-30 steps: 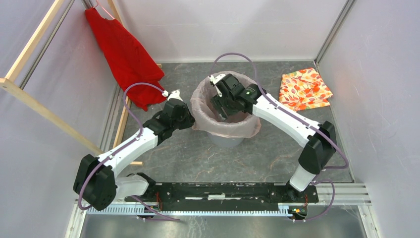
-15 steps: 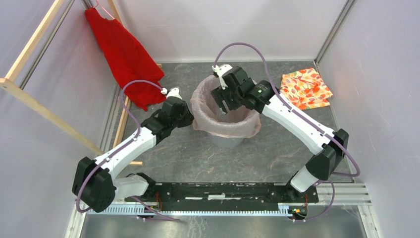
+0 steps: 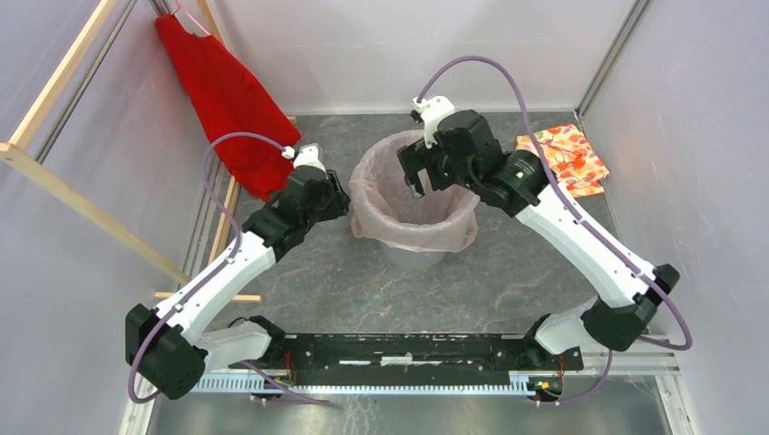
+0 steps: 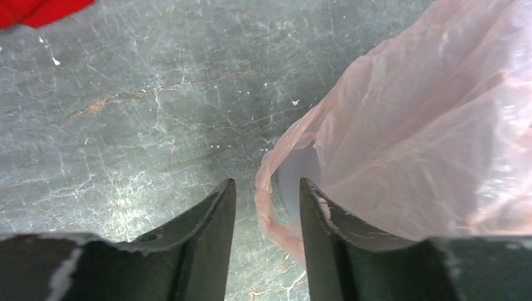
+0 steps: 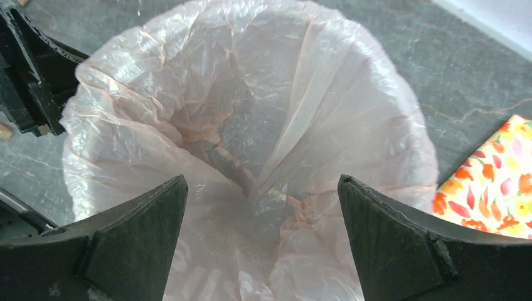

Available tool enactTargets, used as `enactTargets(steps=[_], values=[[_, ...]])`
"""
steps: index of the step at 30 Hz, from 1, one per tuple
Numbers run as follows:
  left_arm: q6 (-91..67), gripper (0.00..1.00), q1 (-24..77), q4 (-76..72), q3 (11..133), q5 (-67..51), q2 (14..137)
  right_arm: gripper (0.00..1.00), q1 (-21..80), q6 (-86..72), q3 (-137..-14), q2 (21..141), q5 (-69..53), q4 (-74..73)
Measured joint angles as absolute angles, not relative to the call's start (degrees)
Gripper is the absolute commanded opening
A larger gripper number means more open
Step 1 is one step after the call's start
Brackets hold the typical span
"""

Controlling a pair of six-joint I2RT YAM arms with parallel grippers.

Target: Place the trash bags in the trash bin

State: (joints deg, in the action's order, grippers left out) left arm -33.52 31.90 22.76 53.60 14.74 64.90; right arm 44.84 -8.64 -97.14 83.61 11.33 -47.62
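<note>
We label a red garment (image 3: 231, 100) hanging beside the wooden frame (image 3: 91, 214); a floral cloth (image 3: 576, 163) lies well apart from that frame.

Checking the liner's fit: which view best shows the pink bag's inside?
The right wrist view: it looks straight down into the pink bag, spread open. The top view shows it smaller; the left wrist view, only its outer side.

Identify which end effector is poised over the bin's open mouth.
The right end effector, above the trash bin; the left end effector sits outside, by the trash bag's overhang.
</note>
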Motion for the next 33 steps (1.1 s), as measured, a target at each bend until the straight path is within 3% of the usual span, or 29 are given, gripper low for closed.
enactTargets(steps=[9,24,33], values=[[-31.2,0.99,31.9,27.94,58.5,15.18,61.23,0.98,44.88,-8.25,-93.36,72.62,15.16,-44.18],[-29.04,1.0,31.9,32.97,63.09,12.8,52.27,0.98,44.88,-9.3,-64.4,50.0,22.87,-29.43],[-26.89,1.0,31.9,34.13,63.09,10.09,50.74,0.98,44.88,-10.35,-56.66,41.89,26.09,-22.68]])
